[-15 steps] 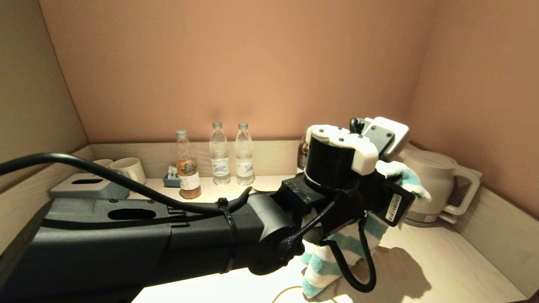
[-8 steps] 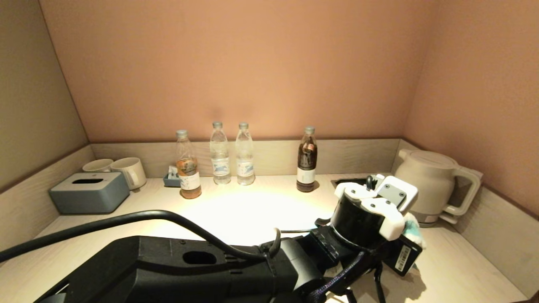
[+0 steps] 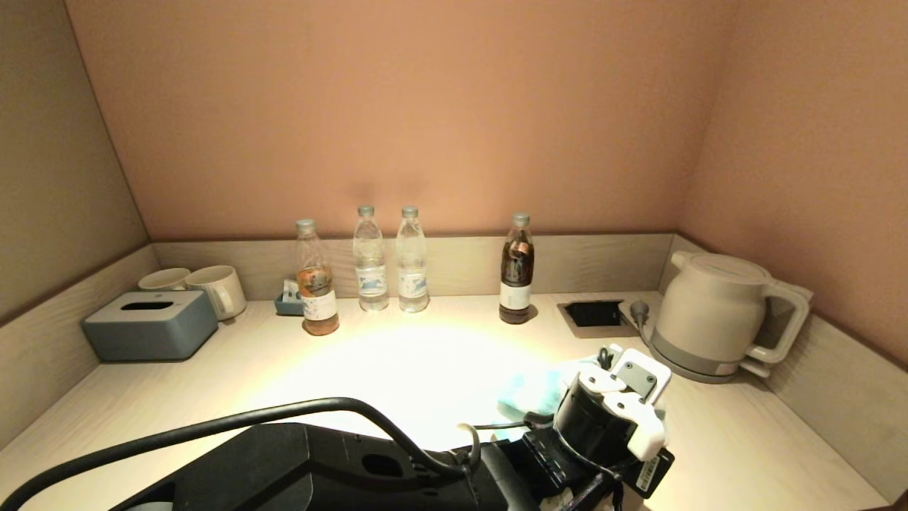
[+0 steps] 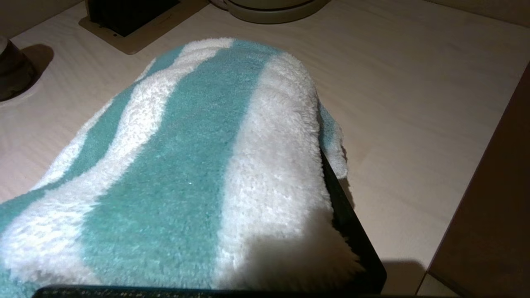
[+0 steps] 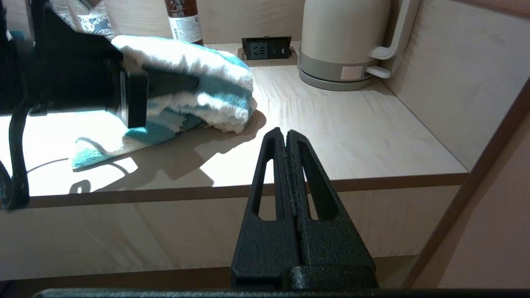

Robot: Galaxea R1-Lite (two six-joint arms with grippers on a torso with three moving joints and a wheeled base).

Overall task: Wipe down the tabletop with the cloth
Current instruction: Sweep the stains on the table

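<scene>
- right gripper [image 5: 285, 134]: just off the desk's [image 3: 745, 440] near edge, toward its right corner; fingers clenched, grasping nothing.
- left gripper [image 5: 194, 85]: fingers grasping the cloth [image 3: 535, 390].
- cloth: resting on the desk, near-right area, before the kettle [image 3: 716, 316].

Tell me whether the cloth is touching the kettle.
Apart. The right wrist view shows bare tabletop between the cloth and the kettle.

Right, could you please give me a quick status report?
Left hand shut on the cloth, low over the tabletop. Right hand shut, parked off the front edge. Kettle close beside.
</scene>
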